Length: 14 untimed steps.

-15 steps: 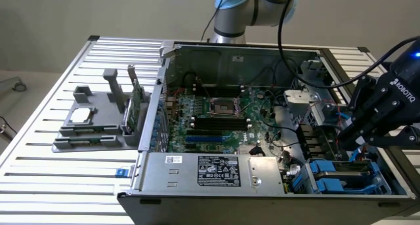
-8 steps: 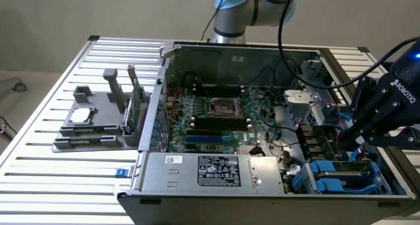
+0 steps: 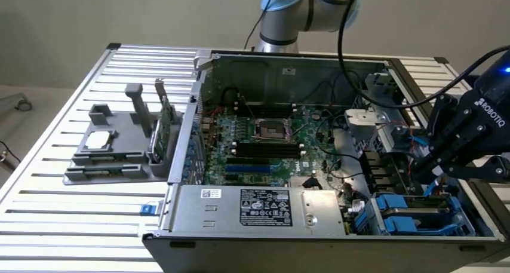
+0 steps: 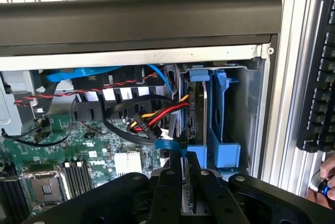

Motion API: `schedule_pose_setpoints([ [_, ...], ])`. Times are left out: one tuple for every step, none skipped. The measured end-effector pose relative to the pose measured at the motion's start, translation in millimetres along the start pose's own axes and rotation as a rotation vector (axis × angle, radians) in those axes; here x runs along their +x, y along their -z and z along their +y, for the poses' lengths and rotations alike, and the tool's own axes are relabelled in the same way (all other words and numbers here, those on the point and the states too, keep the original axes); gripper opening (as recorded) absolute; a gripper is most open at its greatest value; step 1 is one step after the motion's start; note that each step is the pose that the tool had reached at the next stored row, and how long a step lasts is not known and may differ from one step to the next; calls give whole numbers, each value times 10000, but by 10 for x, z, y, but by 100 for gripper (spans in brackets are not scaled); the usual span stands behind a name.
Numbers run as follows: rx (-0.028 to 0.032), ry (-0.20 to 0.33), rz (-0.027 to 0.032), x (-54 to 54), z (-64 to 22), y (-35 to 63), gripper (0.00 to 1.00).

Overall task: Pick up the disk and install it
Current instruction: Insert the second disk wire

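STAGE: install, late | gripper (image 3: 436, 176) above computer case (image 3: 239, 225) drive bay | jaws nearly closed, apparently on blue cable's connector end | disk upright in blue carrier (image 4: 222, 150), seating unconfirmed

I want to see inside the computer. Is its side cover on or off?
Off. The computer case lies open on the table, so its green motherboard and cables show from above.

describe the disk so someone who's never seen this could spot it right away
Find the open computer case on the slatted table and go to its drive bay corner, under the tool. The disk stands on edge there in a blue carrier, beside an empty blue carrier.
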<state>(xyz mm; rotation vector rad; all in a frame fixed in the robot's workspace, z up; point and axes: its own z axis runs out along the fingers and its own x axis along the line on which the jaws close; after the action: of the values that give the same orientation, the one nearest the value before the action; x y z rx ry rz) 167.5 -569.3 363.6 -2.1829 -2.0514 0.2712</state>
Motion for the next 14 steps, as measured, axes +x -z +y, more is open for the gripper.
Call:
schedule_pose_setpoints([
  [0, 4, 18, -10, 2, -7, 16],
  [2, 8, 39, -25, 5, -16, 16],
  [4, 14, 67, -44, 8, -27, 16],
  [5, 21, 98, -62, 11, -37, 16],
  [7, 29, 132, -80, 15, -48, 16],
  [9, 37, 166, -95, 19, -59, 16],
  [11, 46, 202, -107, 23, -73, 16],
  [14, 54, 235, -115, 27, -87, 16],
  [15, 60, 264, -122, 30, -101, 16],
  [17, 67, 298, -127, 34, -118, 16],
  [19, 75, 331, -131, 38, -134, 16],
  [21, 81, 358, -136, 41, -146, 16],
  [22, 88, 387, -140, 44, -158, 16],
  [24, 94, 415, -143, 46, -168, 16],
])
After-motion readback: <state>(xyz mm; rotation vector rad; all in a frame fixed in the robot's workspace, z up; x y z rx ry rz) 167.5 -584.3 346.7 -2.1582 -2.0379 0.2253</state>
